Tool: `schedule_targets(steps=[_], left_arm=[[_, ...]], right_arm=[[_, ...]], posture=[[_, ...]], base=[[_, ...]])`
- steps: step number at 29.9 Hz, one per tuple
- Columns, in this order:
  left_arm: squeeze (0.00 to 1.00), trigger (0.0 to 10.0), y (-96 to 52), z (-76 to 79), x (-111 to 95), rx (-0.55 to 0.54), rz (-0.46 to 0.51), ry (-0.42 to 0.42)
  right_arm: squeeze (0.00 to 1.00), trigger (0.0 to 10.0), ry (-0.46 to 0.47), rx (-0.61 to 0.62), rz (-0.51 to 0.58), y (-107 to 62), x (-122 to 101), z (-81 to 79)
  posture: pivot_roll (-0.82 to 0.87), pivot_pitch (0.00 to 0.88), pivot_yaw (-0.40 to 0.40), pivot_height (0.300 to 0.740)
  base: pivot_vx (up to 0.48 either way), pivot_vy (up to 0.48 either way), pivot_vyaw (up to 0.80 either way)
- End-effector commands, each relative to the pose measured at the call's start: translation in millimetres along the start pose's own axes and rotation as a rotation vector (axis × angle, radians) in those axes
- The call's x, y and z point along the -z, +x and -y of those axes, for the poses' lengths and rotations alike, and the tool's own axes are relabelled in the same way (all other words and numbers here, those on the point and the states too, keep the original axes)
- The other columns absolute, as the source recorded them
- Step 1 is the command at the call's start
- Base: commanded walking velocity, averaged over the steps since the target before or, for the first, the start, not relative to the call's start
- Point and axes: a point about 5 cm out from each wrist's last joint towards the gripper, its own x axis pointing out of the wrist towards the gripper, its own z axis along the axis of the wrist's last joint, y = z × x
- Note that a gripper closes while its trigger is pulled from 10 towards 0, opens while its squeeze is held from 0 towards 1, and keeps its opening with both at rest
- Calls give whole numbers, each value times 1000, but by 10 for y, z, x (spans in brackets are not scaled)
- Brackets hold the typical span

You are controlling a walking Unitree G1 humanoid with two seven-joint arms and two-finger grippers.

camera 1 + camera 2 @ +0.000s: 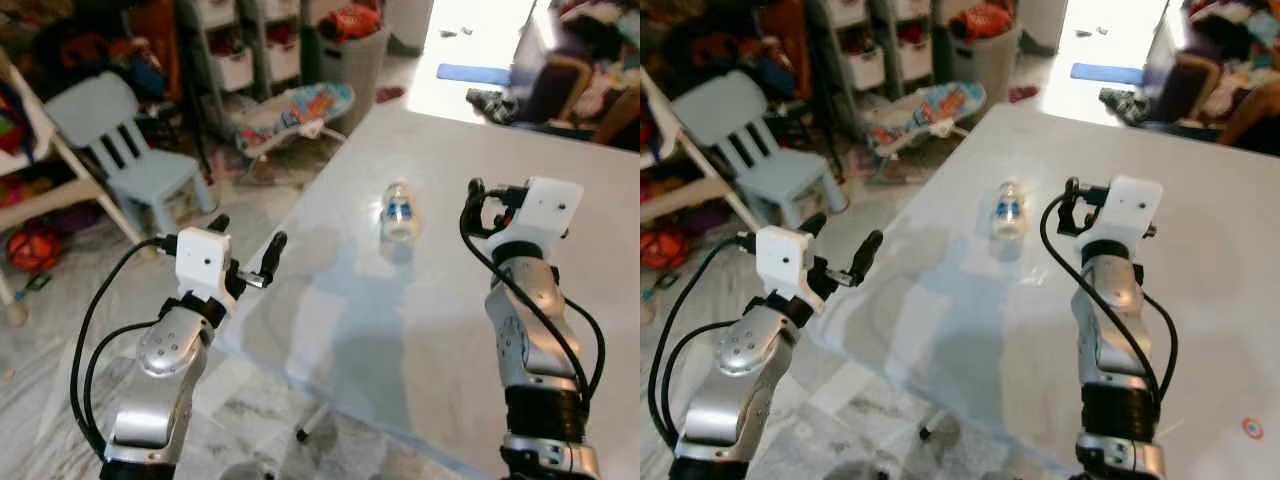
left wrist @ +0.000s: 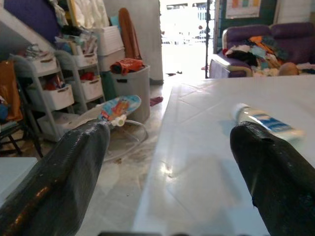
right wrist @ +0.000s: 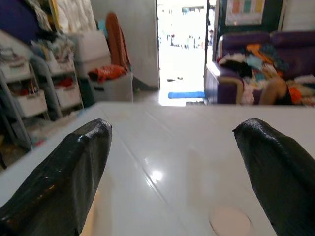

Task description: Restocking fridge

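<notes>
A clear plastic bottle [image 1: 399, 212] with a blue label lies on its side on the white table [image 1: 420, 330], towards the table's left edge. My left gripper [image 1: 245, 240] is open and hovers at that edge, short of the bottle [image 2: 266, 120] and to its left. My right gripper [image 1: 495, 205] is raised over the table just right of the bottle. It is open too, with nothing between its fingers [image 3: 83, 162]. Both wrist views look along the tabletop towards a bright doorway.
Left of the table are a light blue child's chair [image 1: 130, 150], a colourful baby bouncer [image 1: 300, 110], shelving with white bins [image 1: 240, 50] and a grey bin [image 1: 355, 50]. A purple sofa piled with clothes [image 3: 266, 49] stands beyond the table. The floor is marbled tile.
</notes>
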Motion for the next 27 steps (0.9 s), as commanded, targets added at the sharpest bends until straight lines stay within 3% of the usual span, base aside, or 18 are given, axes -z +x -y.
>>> schedule_targets(steps=[1, 13, 21, 27], left_arm=[[0, 10000, -26, -60, 14, -17, -13, 13], [0, 10000, -70, -64, 50, -19, -40, 17], [0, 10000, -206, -109, 60, 17, -97, 48], [0, 10000, -290, -134, 52, 43, -134, 62]], right_arm=[[0, 10000, 21, -19, -1, 34, -7, -98], [0, 10000, 78, -110, -51, 143, 25, -156], [0, 10000, 124, -169, -163, 391, 86, -190], [0, 10000, 125, -190, -230, 484, 145, -234]], posture=[[30, 0, -11, 740], [41, 0, 1, 740], [91, 37, 44, 740], [122, 59, 65, 740]], base=[[0, 0, 0], [0, 0, 0], [0, 0, 0], [0, 0, 0]])
